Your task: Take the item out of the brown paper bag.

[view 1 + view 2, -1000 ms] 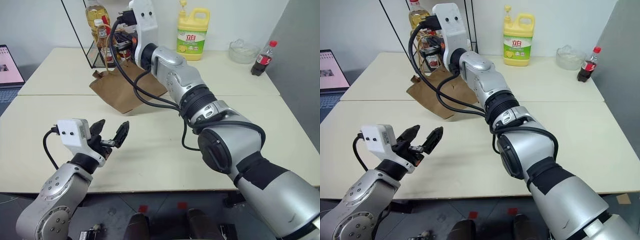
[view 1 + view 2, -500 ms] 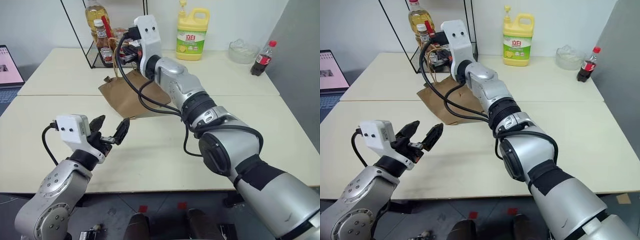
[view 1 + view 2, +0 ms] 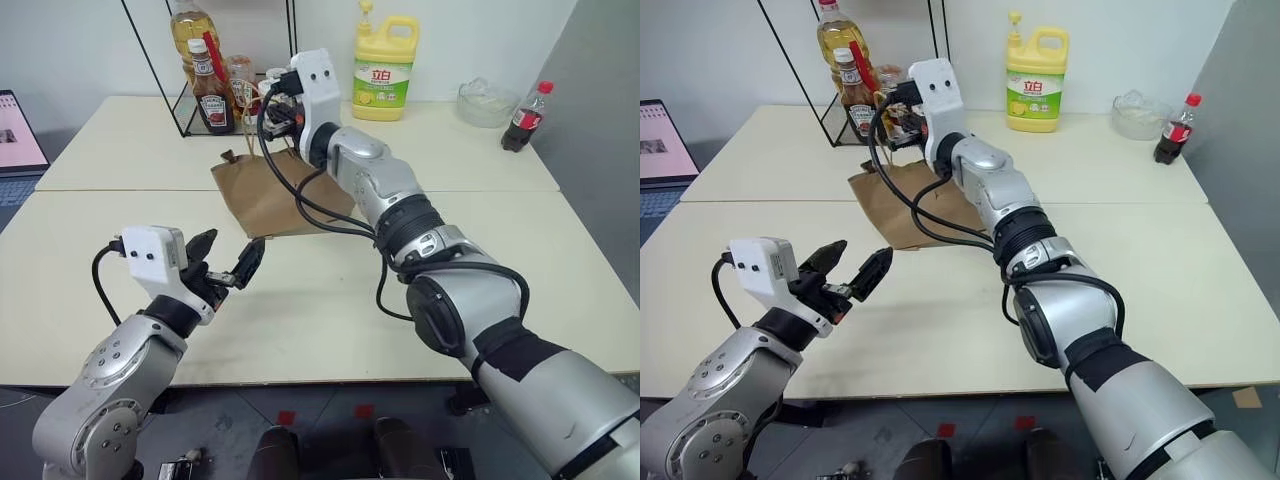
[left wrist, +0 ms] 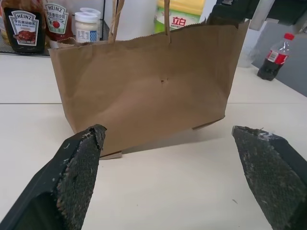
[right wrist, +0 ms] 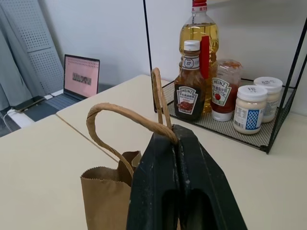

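The brown paper bag [image 3: 272, 193] hangs tilted from my right gripper, its broad side facing my left gripper [image 4: 169, 132]. That gripper hovers open a short way in front of the bag, nothing between its fingers. My right gripper [image 5: 176, 132] is above the bag's mouth, shut on a looped paper handle [image 5: 123, 113]; seen from the head, it [image 3: 272, 104] sits just over the bag's top edge. The item is hidden; the bag's inside cannot be seen.
A black wire rack [image 3: 190, 120] with sauce bottles [image 5: 191, 93] and jars stands behind the bag. A yellow detergent jug [image 3: 385, 68], a glass bowl [image 3: 486, 101] and a cola bottle [image 3: 527, 116] line the far edge. A laptop [image 3: 15, 135] is at far left.
My right gripper moved right and down with the handle. The bag became less tilted and shifted right. The left gripper stayed put.
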